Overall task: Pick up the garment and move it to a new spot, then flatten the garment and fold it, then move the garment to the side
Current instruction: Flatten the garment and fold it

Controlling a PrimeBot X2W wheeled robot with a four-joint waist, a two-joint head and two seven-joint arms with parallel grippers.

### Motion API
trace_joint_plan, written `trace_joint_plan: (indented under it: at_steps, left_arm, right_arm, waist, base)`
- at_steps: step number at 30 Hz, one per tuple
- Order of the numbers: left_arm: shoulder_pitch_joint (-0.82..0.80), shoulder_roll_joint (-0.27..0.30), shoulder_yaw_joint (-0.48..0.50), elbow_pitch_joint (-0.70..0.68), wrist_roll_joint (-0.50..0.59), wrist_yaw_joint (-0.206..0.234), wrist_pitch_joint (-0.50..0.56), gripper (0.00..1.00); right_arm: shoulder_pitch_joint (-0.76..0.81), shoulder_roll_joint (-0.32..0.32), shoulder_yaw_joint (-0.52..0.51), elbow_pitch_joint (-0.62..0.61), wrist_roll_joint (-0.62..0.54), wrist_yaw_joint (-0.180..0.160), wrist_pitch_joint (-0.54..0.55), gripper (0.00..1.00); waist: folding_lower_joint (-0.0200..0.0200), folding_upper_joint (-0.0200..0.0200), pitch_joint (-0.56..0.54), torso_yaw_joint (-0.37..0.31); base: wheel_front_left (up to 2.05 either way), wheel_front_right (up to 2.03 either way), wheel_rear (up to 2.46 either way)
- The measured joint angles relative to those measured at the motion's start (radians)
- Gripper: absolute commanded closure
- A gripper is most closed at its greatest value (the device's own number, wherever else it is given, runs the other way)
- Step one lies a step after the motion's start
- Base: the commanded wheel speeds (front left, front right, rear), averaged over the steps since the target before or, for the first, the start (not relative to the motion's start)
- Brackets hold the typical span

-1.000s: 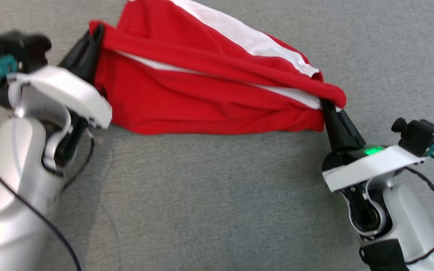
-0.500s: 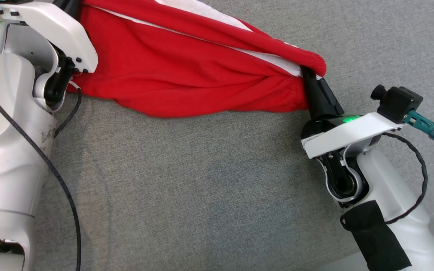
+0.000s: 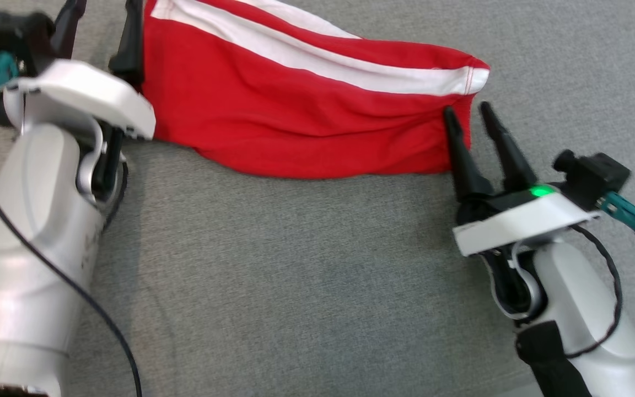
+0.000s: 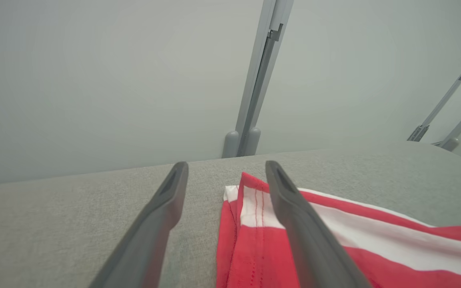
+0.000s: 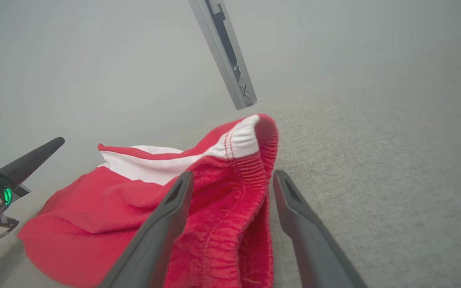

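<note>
Red shorts (image 3: 306,121) with a white side stripe are laid across the far part of the grey upholstered surface (image 3: 295,286), wrinkled along the near edge and not yet flat. Folding is judged to be the step in hand. Both ends should be retaken at the corners and drawn apart evenly, kept low, so the wrinkles are pulled out without the cloth being dragged. The left gripper (image 3: 102,16) is held at the left end, fingers spread wide, nothing grasped, one finger at the hem. The right gripper (image 3: 466,108) is set at the right end, fingers parted astride the elastic waistband, which is not clamped.
</note>
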Motion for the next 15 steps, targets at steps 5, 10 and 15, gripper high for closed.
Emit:
trace_joint_plan:
  at_steps: [5,10,15]
  left_arm:
    - [0.153,0.018,0.028,-0.136,-0.001,0.032,-0.05,0.0]
    - [0.332,0.058,0.058,-0.365,0.039,0.11,-0.065,0.0]
    - [0.478,0.075,0.067,-0.532,0.074,0.174,-0.067,0.0]
  right_arm:
    - [0.097,-0.004,-0.139,-0.134,-0.225,0.0,-0.004,0.0]
    - [0.212,-0.001,-0.225,-0.247,-0.35,0.0,-0.004,0.0]
    - [0.286,0.0,-0.273,-0.279,-0.409,0.0,-0.004,0.0]
  waist:
    - [0.0,0.0,-0.027,0.033]
    - [0.0,0.0,-0.07,0.069]
    - [0.0,0.0,-0.114,0.088]
  base:
    - [0.0,0.0,0.0]
    - [0.0,0.0,0.0]
    - [0.0,0.0,0.0]
